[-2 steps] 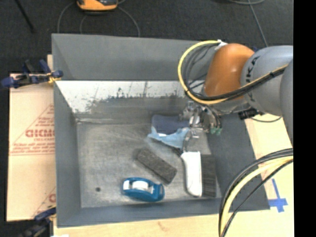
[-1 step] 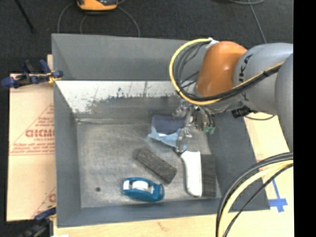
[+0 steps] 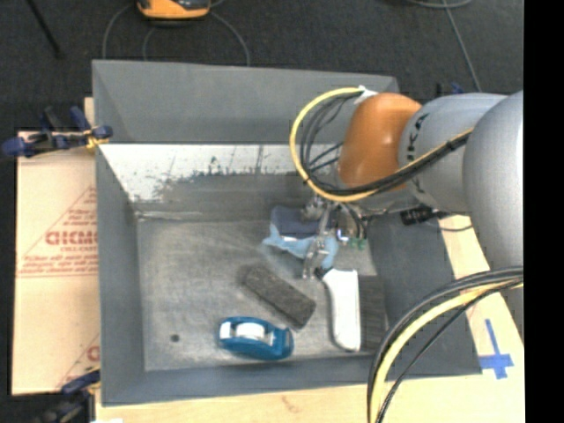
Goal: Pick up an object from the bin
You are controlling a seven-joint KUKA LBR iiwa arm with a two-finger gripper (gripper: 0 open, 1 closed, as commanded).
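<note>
While the gripper (image 3: 319,252) hangs low over a pale blue object (image 3: 284,239) near the bin's (image 3: 176,176) back wall, nothing appears lifted yet; whether it is open or closed cannot be told. A white oblong object (image 3: 344,311), dark grey block (image 3: 278,293) and blue tape dispenser (image 3: 256,337) lie toward the front edge.

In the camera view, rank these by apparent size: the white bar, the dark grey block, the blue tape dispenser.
1. White bar and dark grey block: about alike, left unranked.
2. Blue tape dispenser: a little shorter than either.
</note>
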